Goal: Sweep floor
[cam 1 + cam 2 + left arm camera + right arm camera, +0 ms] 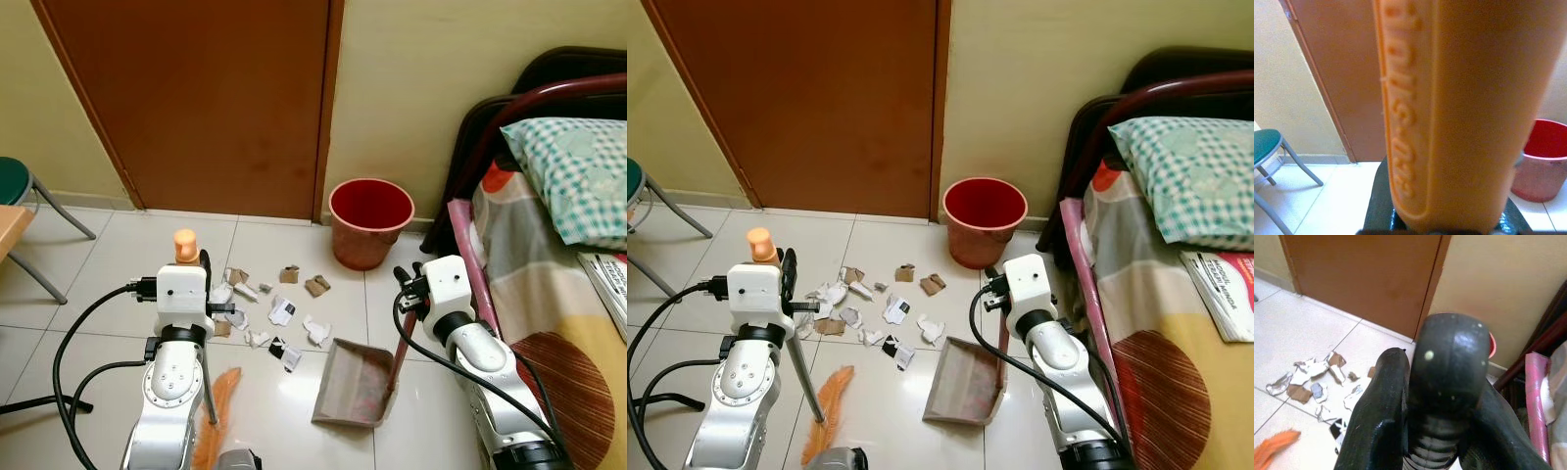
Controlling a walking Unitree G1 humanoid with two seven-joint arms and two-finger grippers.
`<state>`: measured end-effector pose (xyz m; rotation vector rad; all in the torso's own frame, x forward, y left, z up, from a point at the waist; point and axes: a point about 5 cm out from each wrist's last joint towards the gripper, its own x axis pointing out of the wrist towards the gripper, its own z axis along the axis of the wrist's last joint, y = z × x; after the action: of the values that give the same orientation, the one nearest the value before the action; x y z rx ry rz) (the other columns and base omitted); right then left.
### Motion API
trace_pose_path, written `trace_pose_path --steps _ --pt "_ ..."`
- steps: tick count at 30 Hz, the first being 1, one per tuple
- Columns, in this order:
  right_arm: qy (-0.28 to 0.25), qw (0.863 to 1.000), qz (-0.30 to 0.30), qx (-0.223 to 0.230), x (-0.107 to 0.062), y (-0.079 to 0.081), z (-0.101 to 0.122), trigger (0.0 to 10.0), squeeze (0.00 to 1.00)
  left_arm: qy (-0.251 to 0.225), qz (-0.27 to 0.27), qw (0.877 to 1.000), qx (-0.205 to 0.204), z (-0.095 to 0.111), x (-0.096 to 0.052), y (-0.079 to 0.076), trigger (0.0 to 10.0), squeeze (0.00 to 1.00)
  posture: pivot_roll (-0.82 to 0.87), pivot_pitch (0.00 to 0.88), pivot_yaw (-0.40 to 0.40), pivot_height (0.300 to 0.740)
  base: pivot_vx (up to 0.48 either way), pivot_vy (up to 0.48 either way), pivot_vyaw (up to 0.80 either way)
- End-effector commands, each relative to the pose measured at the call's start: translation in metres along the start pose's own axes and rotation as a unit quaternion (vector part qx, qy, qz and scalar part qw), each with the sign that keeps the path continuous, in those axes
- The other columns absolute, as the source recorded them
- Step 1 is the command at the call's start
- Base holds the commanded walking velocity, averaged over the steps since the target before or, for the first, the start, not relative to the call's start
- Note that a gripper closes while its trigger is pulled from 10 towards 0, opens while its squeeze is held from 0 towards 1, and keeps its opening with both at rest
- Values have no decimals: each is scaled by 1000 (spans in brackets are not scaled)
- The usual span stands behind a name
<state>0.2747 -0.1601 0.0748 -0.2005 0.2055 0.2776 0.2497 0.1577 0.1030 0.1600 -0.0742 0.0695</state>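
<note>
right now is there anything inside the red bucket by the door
The red bucket shows only bare red inner wall near its rim; its bottom is hidden from this angle. The paper scraps lie on the floor in front of it.

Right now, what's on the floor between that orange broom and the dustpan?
In the left eye view, torn paper and cardboard scraps lie on the tiles between the broom's bristles and the dustpan.

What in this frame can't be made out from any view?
- Left tool: partly hidden behind the wrist housing in the eye views; the orange broom handle blocks the left wrist view.
- Broom bristles: partly behind the left arm.
- Book title: cut off, too small.
</note>
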Motion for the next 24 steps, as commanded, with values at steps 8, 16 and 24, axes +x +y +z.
trace_pose_path --steps 8,16,24 --pt "34 999 -1 -12 -3 -6 -15 10000 0 -36 2 999 2 13 1 2 10000 0 -4 51 -38 740 366 0 0" --pt "55 998 -2 -44 3 -6 -18 10000 0 -41 9 999 5 17 4 6 10000 0 5 65 -44 740 366 0 0" --pt "77 996 2 -34 7 -6 -22 10000 0 -50 4 999 9 20 3 3 10000 0 6 58 -32 740 161 0 0"
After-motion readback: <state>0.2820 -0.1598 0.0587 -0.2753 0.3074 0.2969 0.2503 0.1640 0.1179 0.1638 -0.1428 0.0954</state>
